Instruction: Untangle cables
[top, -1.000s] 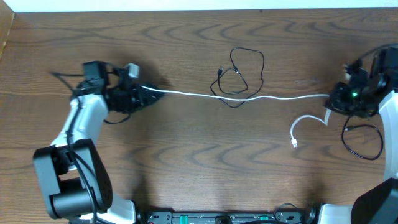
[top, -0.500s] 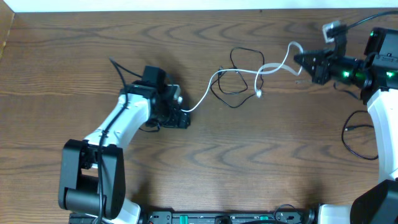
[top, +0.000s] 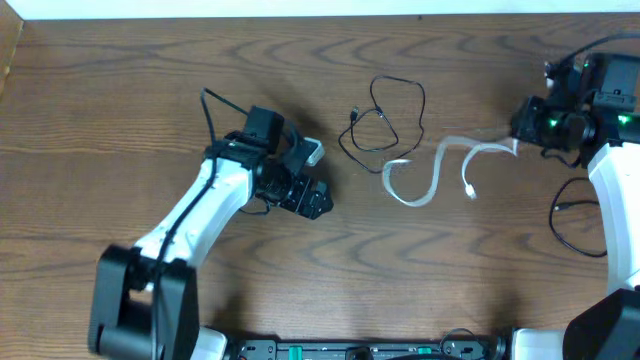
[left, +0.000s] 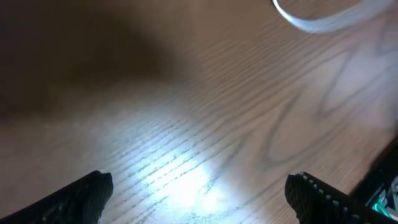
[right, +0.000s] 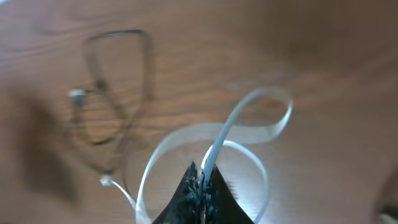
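Note:
The white cable (top: 437, 170) lies in loose curls right of centre, one small plug end (top: 470, 193) hanging in the air. My right gripper (top: 520, 135) is shut on the cable part way along; in the right wrist view the cord (right: 247, 111) rises from between the closed fingertips (right: 202, 180) and loops round. The black cable (top: 387, 122) sits as a thin open loop just left of it, blurred in the right wrist view (right: 118, 62). My left gripper (top: 314, 199) stands open and holds nothing, its fingers (left: 87, 196) wide apart over bare wood, with the white cable (left: 317, 22) far ahead.
A thicker black robot cable (top: 580, 228) loops on the table at the right edge below the right arm. The table's far edge (top: 320, 18) meets a white wall. The left table edge (top: 10, 60) is at the upper left.
The left gripper has let go of the white cable and moved a little right. The right gripper moved right and down, dragging the now slack white cable off the black loop.

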